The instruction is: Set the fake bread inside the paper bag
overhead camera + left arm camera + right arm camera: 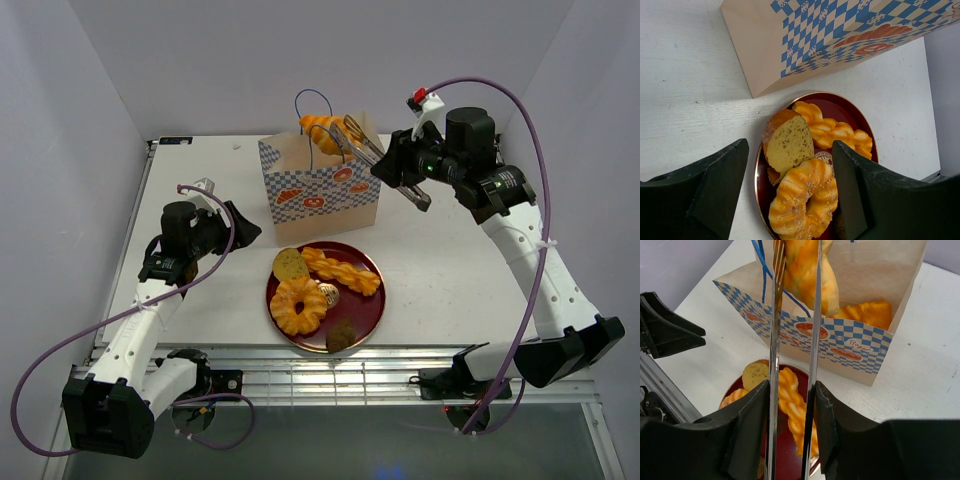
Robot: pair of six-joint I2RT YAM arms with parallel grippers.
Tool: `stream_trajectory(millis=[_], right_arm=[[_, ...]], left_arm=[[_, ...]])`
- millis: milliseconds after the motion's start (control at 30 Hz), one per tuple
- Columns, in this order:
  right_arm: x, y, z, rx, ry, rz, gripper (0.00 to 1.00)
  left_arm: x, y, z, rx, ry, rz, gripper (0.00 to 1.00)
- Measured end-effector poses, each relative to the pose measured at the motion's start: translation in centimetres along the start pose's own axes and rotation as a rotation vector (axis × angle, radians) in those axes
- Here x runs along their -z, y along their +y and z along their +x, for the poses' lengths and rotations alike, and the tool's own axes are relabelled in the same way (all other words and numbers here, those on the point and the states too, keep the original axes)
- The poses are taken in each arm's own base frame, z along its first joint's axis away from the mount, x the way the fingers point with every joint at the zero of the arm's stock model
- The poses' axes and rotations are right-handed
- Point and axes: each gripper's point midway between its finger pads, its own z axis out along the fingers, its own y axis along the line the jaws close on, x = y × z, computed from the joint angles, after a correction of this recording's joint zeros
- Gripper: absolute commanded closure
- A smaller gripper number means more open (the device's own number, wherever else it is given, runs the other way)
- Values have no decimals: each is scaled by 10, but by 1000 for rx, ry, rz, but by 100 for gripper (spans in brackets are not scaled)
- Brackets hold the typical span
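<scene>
Top view: paper bag [320,195] stands upright mid-table, mouth open, w/ a red plate [366,305] just in front of it on the white table [450,260]. From the R side the right gripper [393,166] is clamped on metal tongs [365,145]. Tong tips sit at the bag's mouth w/ a fake croissant btwn them, its top above the rim. On the plate: ring pastry [298,305], long twist [343,271], round tan slice [290,263] and a small dark piece [342,335]. The left gripper [240,230] hangs to the L of the bag, apart from bag and plate. Left wrist view: left gripper [790,147] has its fingers [715,190] spread wide, nothing btwn them. Beneath are the red plate [840,112] w/ round tan slice [787,142], long twist [835,131] and ring pastry [805,200]. The paper bag [810,40] shows its checkered side just beyond the plate. Right wrist view: right gripper [792,390] presses both arms of the metal tongs [773,365] from outside. The arms run nearly parallel, narrow gap, up to the croissant [810,275] at the open mouth of the paper bag [850,340]. Can't tell if the tips squeeze it or only flank it. An orange pastry [867,314] lies inside the bag. Below, the red plate [733,386] holds the round tan slice [756,374] and long twist [792,400].
</scene>
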Motion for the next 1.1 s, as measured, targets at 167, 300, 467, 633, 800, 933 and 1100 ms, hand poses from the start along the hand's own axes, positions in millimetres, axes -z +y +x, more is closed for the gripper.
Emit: stream_trajectory(millis=[167,300,467,633,800,933,1100], right_arm=[[-2,-5,5,-10,9,4,45],[-1,-7,4,-11,4,9,41],[0,-9,3,-15,-1,12,41],[4,-15,1,-33,-16,35,41],[24,-16,20,-71,-25,73,42],[48,-12,37,-90,-46,101,42],[70,-3,36,-75,-99,99,43]], left_arm=[[0,0,0,0,1,1,22],[0,0,0,0,1,2,22],[0,0,0,0,2,3,22],[0,0,0,0,2,3,22],[0,0,0,0,2,3,22],[0,0,0,0,2,2,22],[0,0,0,0,0,0,22]])
